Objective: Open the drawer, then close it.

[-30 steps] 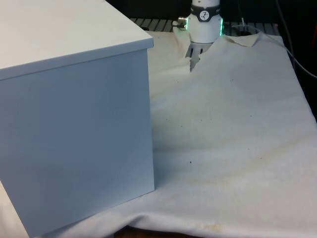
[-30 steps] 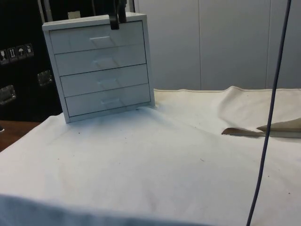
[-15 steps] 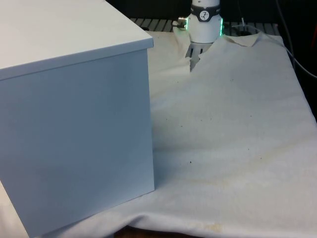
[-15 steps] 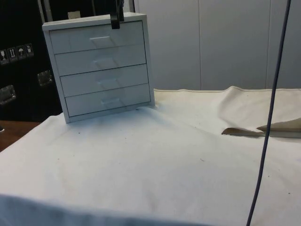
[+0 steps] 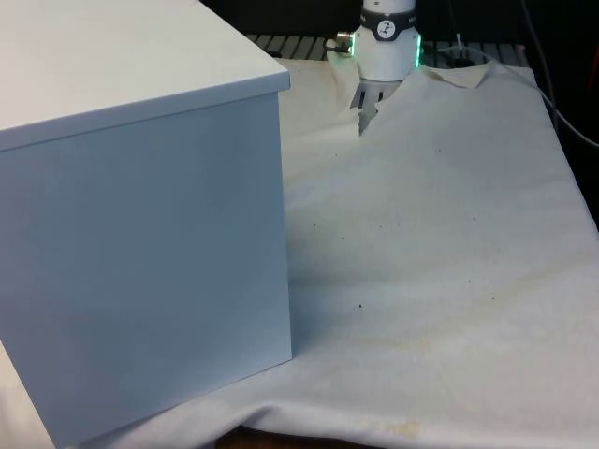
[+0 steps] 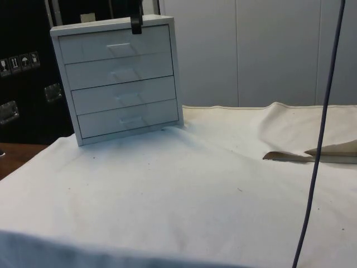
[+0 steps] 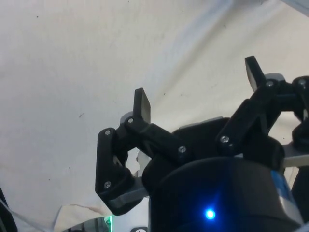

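A white cloth (image 6: 212, 190) covers the table. On it stands a white chest of drawers (image 6: 120, 81) with four drawers, all shut flush, near the table's corner in the side view; in the front view the chest of drawers (image 5: 140, 215) turns a plain side to the camera at the front view's left. The black gripper (image 7: 198, 92) has its fingers (image 7: 142, 104) spread wide apart, holding nothing, over bare cloth. In the side view a fingertip (image 6: 135, 23) hangs at the chest's top edge, above the top drawer (image 6: 114, 44).
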Controlling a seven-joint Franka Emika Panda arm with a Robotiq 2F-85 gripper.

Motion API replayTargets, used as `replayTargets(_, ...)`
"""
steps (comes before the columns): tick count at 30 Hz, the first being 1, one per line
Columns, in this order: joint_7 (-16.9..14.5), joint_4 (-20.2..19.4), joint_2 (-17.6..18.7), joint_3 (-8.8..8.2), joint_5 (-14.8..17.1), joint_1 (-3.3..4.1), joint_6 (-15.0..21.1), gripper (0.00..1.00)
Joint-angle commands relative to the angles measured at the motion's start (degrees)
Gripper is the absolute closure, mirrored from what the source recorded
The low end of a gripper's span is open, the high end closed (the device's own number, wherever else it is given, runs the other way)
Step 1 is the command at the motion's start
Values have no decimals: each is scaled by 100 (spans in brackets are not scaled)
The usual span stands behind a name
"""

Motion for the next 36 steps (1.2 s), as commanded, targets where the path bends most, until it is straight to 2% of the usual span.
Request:
replayTargets(1,-52,-40,-17,6,-40,0,97,0)
replayTargets(3,-69,-6,0,0,0,0,23,0)
replayTargets(10,-355,-69,-6,0,-40,0,229,0)
replayTargets(11,-315,-29,6,0,0,0,126,0)
replayTargets(12,-384,-69,0,0,-40,0,246,0)
replayTargets(19,-653,-69,103,0,-6,-11,453,0)
replayTargets(20,-607,-69,80,0,0,-6,378,0)
replayTargets(36,-1026,-6,390,-6,17,-40,865,0)
